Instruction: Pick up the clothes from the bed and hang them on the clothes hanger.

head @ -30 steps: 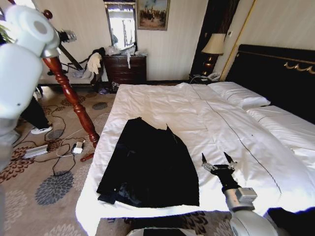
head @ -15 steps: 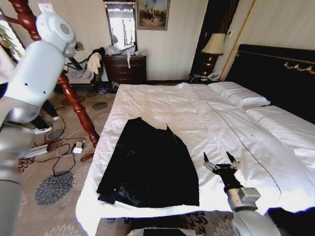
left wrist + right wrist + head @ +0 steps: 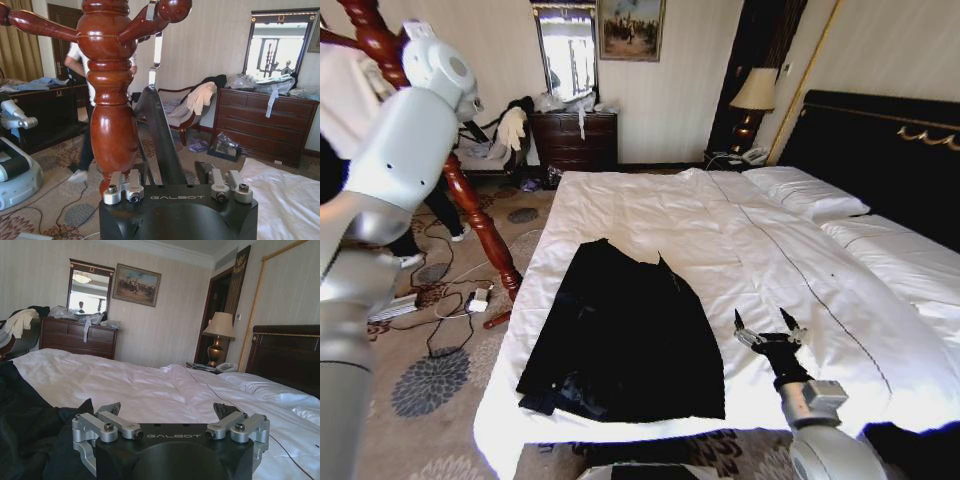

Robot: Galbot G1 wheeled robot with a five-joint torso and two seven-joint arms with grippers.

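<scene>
We count one black garment, the clothes (image 3: 625, 345), lying flat on the near left part of the bed (image 3: 790, 250), collar toward the far end and hem close to the near edge. The bed carries two white pillows (image 3: 807, 192) before its black headboard (image 3: 880, 150).

Our right gripper (image 3: 767, 331) hovers low over the sheet just right of the clothes, its two fingers (image 3: 224, 410) spread apart with nothing between them; in the right wrist view the dark fabric (image 3: 30, 430) lies beside it.

Our left arm (image 3: 390, 170) is raised at the far left, beside the one red wooden clothes hanger (image 3: 470, 200). In the left wrist view the left gripper (image 3: 177, 175) sits close against the hanger's turned post (image 3: 112, 120), its two fingers (image 3: 160, 135) apart and gripping nothing.

One dresser (image 3: 575, 140) stands by the far wall, and one lamp (image 3: 753, 95) beside the bed.
</scene>
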